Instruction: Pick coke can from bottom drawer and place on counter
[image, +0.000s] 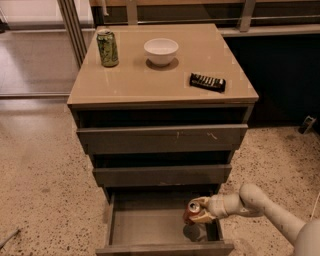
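Note:
The coke can (192, 210), red-orange with a silver top, is held above the floor of the open bottom drawer (150, 226), at its right side. My gripper (197, 214) is shut on the can and reaches in from the right on a pale arm. The can's shadow lies on the drawer's grey tray below it. The tan counter (150, 80) tops the cabinet above.
On the counter stand a tall green can (107, 48) at the back left, a white bowl (161, 51) in the middle back and a black remote-like bar (207, 82) at the right. The two upper drawers (160, 140) are slightly open. Speckled floor surrounds the cabinet.

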